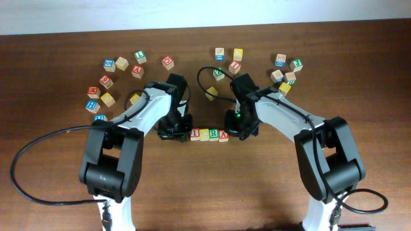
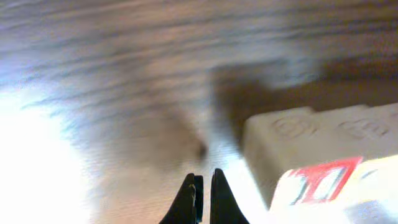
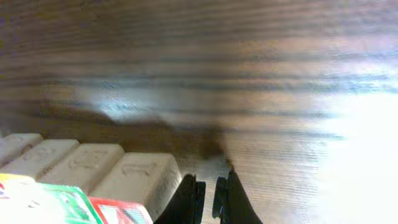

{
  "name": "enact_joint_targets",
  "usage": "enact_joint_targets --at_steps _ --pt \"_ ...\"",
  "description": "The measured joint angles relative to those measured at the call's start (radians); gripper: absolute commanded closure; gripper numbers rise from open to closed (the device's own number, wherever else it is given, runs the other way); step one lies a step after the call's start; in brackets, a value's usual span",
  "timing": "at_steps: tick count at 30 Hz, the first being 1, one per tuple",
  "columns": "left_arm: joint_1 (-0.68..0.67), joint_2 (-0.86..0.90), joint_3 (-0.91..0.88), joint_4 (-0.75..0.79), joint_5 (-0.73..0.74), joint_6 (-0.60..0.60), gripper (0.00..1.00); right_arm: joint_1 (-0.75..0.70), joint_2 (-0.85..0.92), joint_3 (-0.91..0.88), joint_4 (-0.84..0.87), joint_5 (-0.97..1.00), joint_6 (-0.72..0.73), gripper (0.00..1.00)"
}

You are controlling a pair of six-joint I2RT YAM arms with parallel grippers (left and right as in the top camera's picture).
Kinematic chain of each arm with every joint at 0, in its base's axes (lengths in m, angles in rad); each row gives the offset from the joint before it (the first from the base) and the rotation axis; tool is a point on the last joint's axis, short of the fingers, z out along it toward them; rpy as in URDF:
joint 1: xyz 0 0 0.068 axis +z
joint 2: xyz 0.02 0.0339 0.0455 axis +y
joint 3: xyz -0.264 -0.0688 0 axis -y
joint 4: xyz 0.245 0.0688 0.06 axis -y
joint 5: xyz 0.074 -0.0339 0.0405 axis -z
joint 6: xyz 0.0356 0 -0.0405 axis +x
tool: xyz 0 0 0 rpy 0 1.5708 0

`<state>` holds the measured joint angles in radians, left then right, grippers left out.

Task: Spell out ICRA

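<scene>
The left gripper [image 2: 202, 196] sits just left of the ICRA row [image 1: 208, 135], jaws pinched shut on nothing, with the red I cube [image 2: 323, 180] nearest. Just right of that row, beside the red A cube [image 1: 223, 135], is the right gripper [image 3: 210, 194] — likewise closed and empty.

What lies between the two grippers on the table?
In the overhead view, the ICRA cube row lies between the left gripper and the right gripper.

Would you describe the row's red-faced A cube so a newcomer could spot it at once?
On the brown wooden table, find the short row of four small wooden alphabet cubes at the middle. The red-faced A cube is the end one beside the right tool; the other red-faced cube, the I, ends the opposite side.
</scene>
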<state>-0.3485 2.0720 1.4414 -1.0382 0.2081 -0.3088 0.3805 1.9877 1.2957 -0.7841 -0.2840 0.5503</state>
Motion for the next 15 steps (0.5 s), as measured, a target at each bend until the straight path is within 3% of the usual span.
enact_joint_targets --at_steps 5,15 --pt "0.071 0.0 0.121 -0.033 -0.045 0.006 0.97 0.0 0.011 0.172 -0.227 0.129 -0.013 0.95" --pt "0.04 0.061 0.126 0.146 0.045 0.014 1.0 0.0 0.012 0.106 -0.206 0.152 -0.012 0.96"
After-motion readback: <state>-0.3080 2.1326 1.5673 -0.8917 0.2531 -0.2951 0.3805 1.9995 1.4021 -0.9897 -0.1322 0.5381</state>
